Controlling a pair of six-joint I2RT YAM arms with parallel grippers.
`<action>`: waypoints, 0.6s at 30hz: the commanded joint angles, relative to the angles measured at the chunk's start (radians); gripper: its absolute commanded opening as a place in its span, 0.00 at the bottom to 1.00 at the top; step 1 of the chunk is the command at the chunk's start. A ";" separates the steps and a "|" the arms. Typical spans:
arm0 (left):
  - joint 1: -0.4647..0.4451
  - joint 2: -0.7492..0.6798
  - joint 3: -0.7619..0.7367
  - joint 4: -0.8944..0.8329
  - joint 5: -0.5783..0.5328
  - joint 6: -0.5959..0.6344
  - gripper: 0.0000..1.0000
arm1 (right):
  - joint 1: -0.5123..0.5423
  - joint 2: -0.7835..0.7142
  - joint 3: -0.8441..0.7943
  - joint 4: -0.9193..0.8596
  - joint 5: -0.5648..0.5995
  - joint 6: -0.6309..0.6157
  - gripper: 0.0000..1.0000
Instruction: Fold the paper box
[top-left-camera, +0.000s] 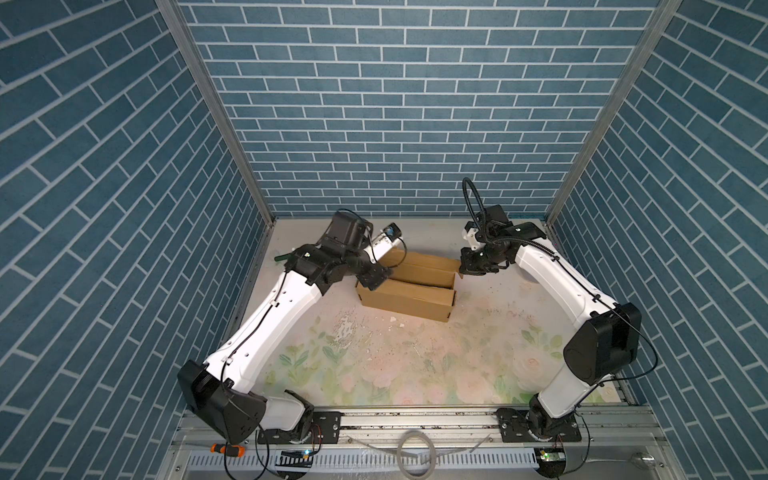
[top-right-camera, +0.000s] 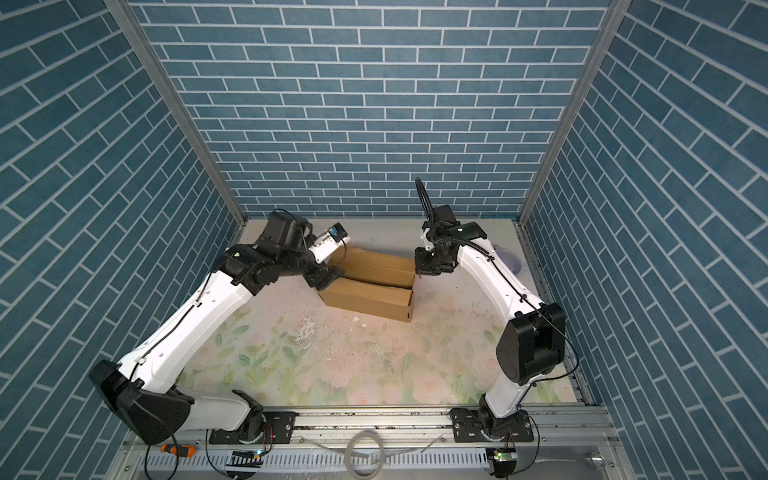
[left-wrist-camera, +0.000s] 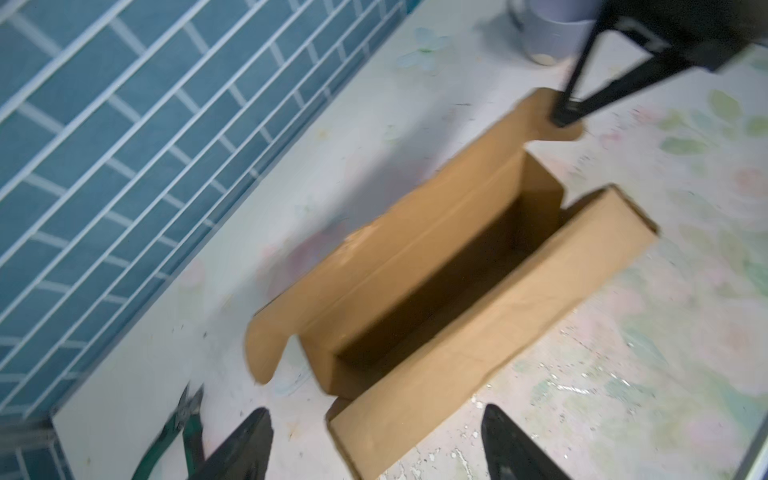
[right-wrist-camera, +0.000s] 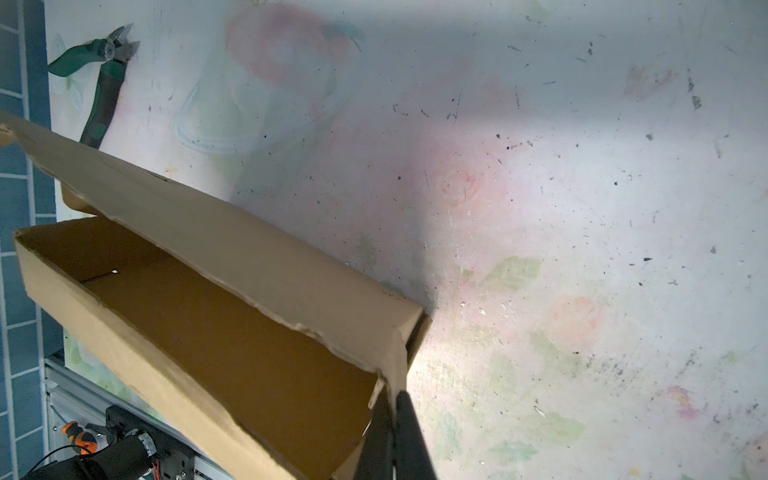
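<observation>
Bright, even light (left wrist view motion-blurred).

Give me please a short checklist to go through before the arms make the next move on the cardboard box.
1. Right gripper shut on the lid tab: ok.
2. Left gripper open and empty: ok.
3. Paper box walls upright, inside empty: ok.
4. Lid's other tab free, not tucked: ok.
5. Green cutters apart from the box: ok.
6. Left gripper clear of the box's end wall: ok.
</observation>
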 joint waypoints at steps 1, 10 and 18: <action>0.032 0.006 -0.003 -0.030 0.135 -0.132 0.74 | -0.002 0.013 0.024 -0.031 0.002 -0.043 0.00; -0.112 -0.158 -0.355 0.054 0.408 -0.238 0.69 | -0.003 0.018 0.045 -0.037 0.000 -0.043 0.00; -0.220 -0.104 -0.574 0.465 0.234 -0.362 0.71 | -0.004 0.025 0.042 -0.033 -0.024 -0.035 0.00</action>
